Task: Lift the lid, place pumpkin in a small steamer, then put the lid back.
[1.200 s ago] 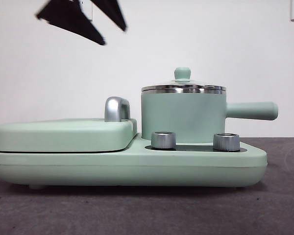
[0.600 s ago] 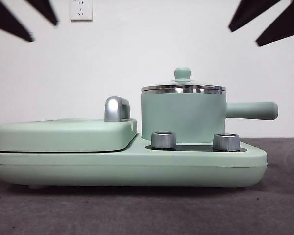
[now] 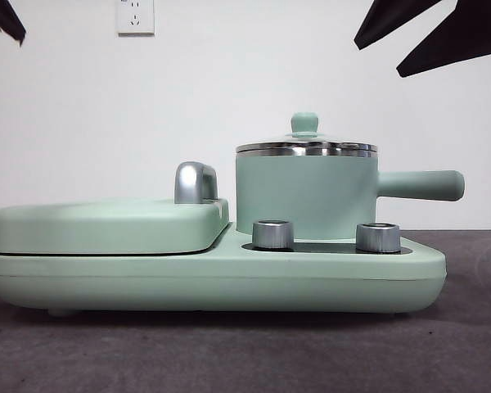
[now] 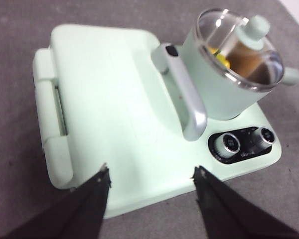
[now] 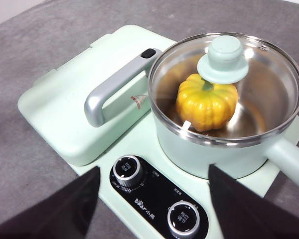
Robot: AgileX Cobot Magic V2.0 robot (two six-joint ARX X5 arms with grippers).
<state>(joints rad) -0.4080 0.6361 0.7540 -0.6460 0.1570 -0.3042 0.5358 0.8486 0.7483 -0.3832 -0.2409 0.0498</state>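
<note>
Cooker base [image 3: 213, 282] on grey bench [image 3: 245, 352]. Steamer [image 3: 307, 196] on base, lid [image 5: 226, 82] seated on rim. Pumpkin [image 5: 207, 102] inside, under lid. Left gripper [image 4: 152, 177] and right gripper [image 5: 154, 177] both high, jaws open, holding nothing. 2 dials [image 5: 128, 171] in front.

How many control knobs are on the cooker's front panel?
2. One knob sits on the black panel nearer the rectangular cover's chrome handle; the other knob sits in front of the small steamer. None looks hidden.
</note>
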